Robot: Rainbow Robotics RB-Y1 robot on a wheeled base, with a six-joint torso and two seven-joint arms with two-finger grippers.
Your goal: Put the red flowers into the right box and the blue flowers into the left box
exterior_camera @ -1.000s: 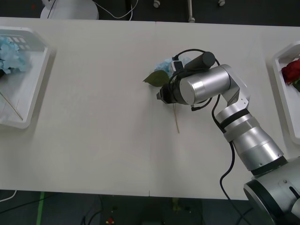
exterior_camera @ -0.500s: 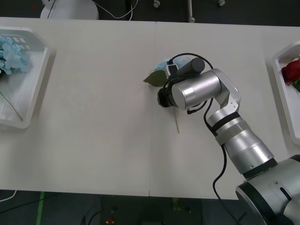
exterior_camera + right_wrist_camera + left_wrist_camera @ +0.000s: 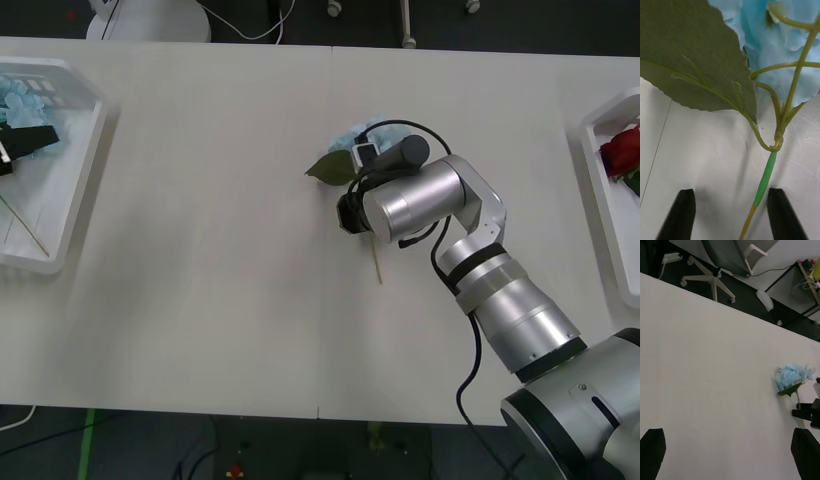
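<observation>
The right hand (image 3: pixel 729 213) hangs low over the middle of the bench (image 3: pixel 220 280), its two black fingers (image 3: pixel 679 213) spread apart on either side of a blue flower's (image 3: pixel 352 137) thin stem without touching it. That flower lies flat on the bench, its pale head farther from the robot than the hand and one broad green leaf (image 3: pixel 332 167) splayed toward the robot's left. The left hand (image 3: pixel 22 145) sits over the left box (image 3: pixel 70 190) at the bench's left edge, fingers wide open and empty, with blue flowers (image 3: pixel 25 88) lying in the tray. A red flower (image 3: pixel 622 150) rests in the right box (image 3: pixel 600 190) at the far right edge.
</observation>
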